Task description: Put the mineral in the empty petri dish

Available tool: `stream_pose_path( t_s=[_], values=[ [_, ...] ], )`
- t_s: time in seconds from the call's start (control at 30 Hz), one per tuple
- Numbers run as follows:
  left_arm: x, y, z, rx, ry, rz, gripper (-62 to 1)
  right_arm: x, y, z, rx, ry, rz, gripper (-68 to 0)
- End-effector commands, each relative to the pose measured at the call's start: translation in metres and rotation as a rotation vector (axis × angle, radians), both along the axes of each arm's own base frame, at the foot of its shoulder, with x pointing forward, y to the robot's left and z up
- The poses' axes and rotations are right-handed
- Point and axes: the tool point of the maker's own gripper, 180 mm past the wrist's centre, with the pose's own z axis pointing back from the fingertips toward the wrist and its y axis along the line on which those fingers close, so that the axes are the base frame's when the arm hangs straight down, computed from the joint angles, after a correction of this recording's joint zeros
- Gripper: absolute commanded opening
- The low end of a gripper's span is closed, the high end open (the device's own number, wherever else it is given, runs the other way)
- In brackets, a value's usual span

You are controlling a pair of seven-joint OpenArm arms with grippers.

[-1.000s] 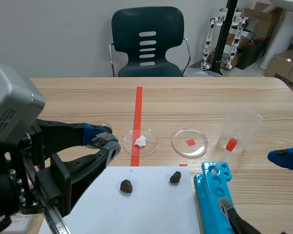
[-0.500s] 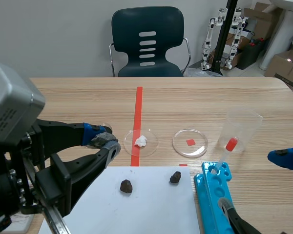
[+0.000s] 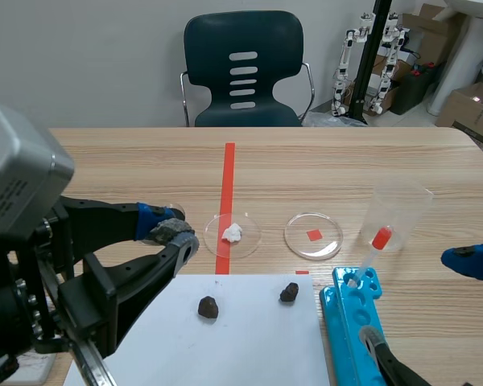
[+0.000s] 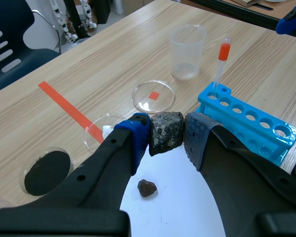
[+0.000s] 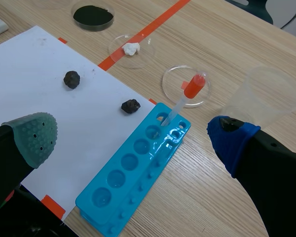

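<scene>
Left gripper (image 4: 166,134) has the mineral (image 4: 164,129) pinched between its pads

The speckled grey rock is up off the bench (image 3: 346,169), over the edge of the white sheet (image 3: 249,338). The empty petri dish (image 4: 140,96) sits ahead of it, not touching, next to the dish with a white lump (image 3: 233,233). Right gripper (image 5: 134,139) is spread wide above the blue rack (image 5: 138,182), holding nothing.
</scene>
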Motion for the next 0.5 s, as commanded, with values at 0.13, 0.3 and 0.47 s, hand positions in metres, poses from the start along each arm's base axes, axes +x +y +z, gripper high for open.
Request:
stream_pose_path(
  t_s=[0.13, 0.3, 0.47],
  values=[
    [0.005, 0.002, 0.005, -0.032, -0.015, 0.032, -49.3, 0.003, 0.0, 0.005, 0.013, -0.018, -0.004, -2.9],
    [0.029, 0.02, -0.024, -0.037, 0.028, 0.175, -49.3, 0.003, 0.0, 0.005, 0.013, -0.018, -0.004, -2.9],
    [0.063, 0.043, -0.069, -0.01, 0.08, 0.299, -49.3, 0.003, 0.0, 0.005, 0.013, -0.018, -0.004, -2.9]
  ],
)
